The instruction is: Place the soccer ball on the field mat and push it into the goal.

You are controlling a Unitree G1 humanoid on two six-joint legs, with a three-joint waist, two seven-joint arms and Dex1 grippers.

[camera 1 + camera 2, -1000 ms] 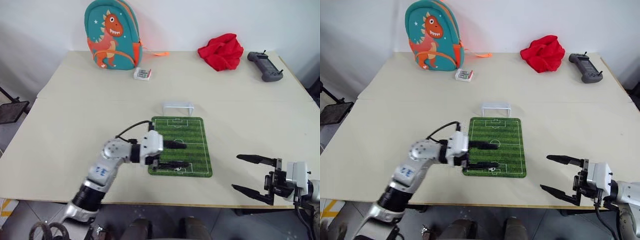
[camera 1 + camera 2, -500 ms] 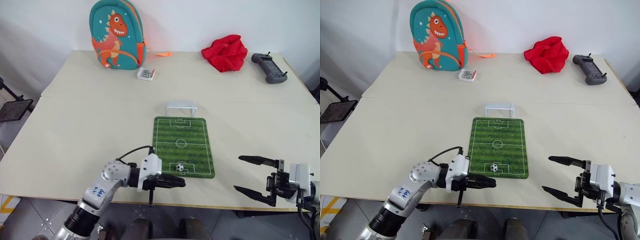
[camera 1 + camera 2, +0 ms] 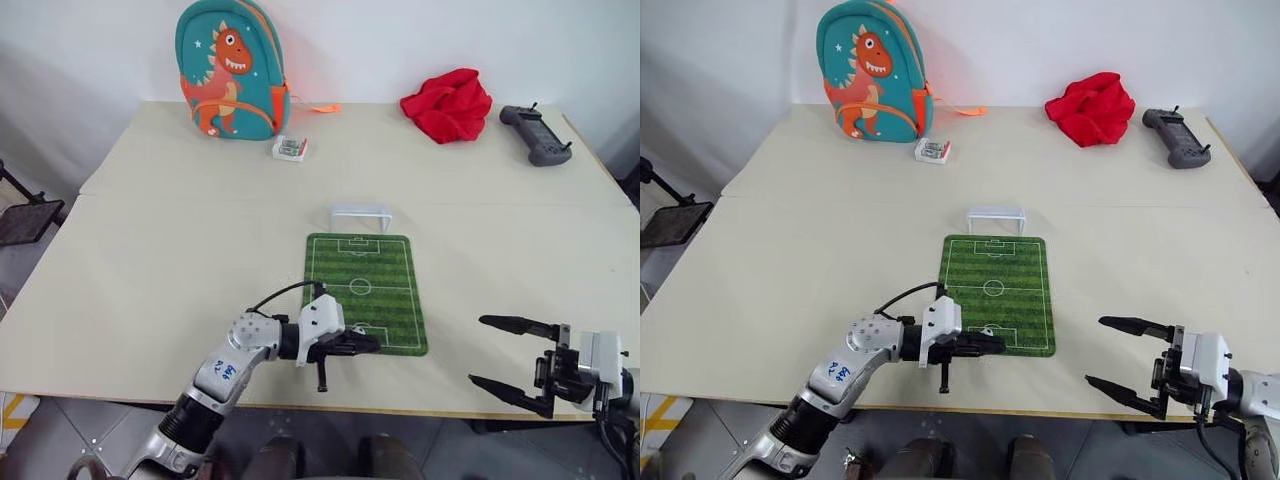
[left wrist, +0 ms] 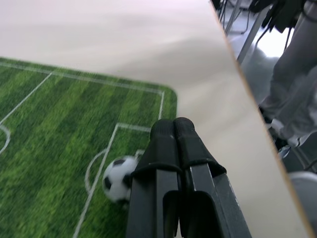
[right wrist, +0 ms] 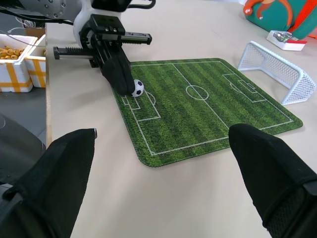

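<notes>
Right wrist view gives the clearest look: the soccer ball (image 5: 138, 88) sits on the field mat (image 5: 208, 106) at the end farthest from the goal (image 5: 277, 71), right by the near penalty box. The left pincer (image 5: 119, 74) has its two black fingers pressed flat together, nothing held, and they rest right beside the ball on the side away from the goal; whether they actually touch it is hard to say. Shut like that, the fingers make one blunt pusher, which suits a shove down the mat. The goal stands just past the mat's far edge on the desk (image 3: 150, 250), mouth facing the mat. The right pincer (image 3: 515, 360) hangs wide open and empty beyond the mat's side, well out of the ball's lane.
</notes>
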